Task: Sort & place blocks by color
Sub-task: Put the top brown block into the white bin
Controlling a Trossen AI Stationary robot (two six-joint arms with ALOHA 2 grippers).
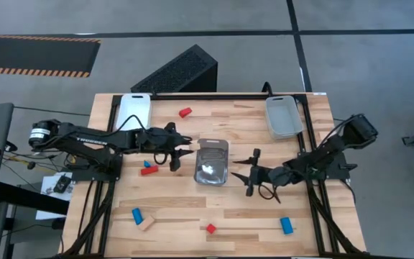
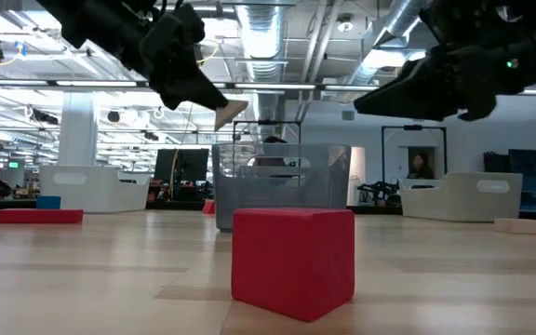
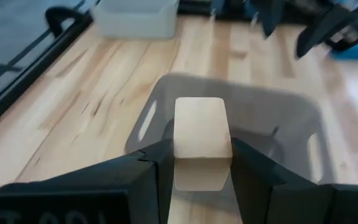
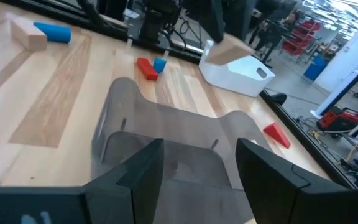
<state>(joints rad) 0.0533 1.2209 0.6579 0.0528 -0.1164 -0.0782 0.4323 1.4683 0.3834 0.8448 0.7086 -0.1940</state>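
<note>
I've got the left gripper [image 3: 201, 163] clamped on a plain wood block [image 3: 199, 142], held just above the clear tray [image 1: 212, 161] mid-worktop, prob. to drop it in. Right gripper [image 4: 199, 163] waits w/ fingers apart, empty, beside tray's other side.

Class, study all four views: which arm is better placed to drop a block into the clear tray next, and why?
Left. The left gripper is shut on a plain wood block beside the clear tray. The right gripper is open and empty on the tray's other side.
</note>
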